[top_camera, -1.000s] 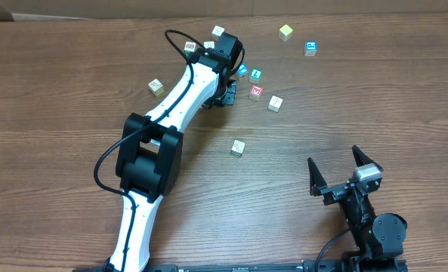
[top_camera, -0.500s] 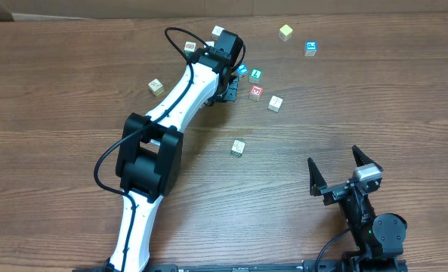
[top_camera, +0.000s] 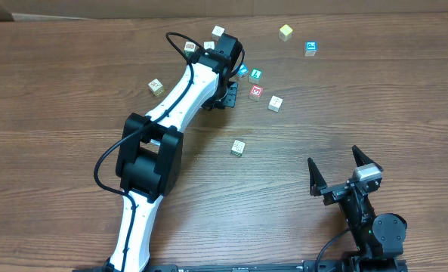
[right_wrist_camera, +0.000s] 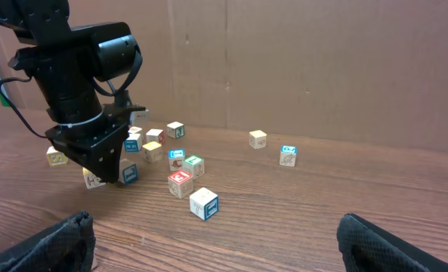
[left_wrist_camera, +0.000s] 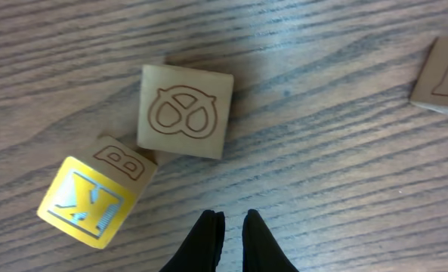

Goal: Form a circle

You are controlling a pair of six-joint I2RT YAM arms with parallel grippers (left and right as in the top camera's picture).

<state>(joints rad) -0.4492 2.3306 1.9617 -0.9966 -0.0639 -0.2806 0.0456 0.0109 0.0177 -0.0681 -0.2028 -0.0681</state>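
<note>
A brown wood-grain surface (top_camera: 72, 98) fills the overhead view, backed by a plain cardboard-coloured wall (right_wrist_camera: 322, 68) with vertical seams that closes the scene on the far side. The white-and-black left arm (top_camera: 182, 94) stretches diagonally from the near edge to the far middle of the surface, with a black cable (top_camera: 103, 162) looping off its elbow. The smaller black right arm (top_camera: 367, 215) sits at the near right corner, well apart from every cube.

The right fingers (top_camera: 314, 177) are spread wide and have hold of nothing. The left fingers (left_wrist_camera: 208, 242) are drawn almost together, a thin gap between the tips, and nothing is between them. They point down at bare wood just short of a cream cube engraved with a pretzel (left_wrist_camera: 186, 111). Touching that cube's corner is a tilted cube with a yellow face (left_wrist_camera: 88, 204) and a letter B on its side. The edge of a third cube (left_wrist_camera: 444, 75) shows at the right of the left wrist view.

The circle (top_camera: 256, 91), a loose clump of small cubes that includes one with a red face, lies on the far middle of the surface, just to the right of the left arm's wrist. Stray cubes lie around it: a cream one (top_camera: 238, 147) alone toward the near side, another cream one (top_camera: 156, 87) to the left of the arm, and a yellow cube (top_camera: 285, 32) and a blue-faced cube (top_camera: 310, 47) near the far edge.
</note>
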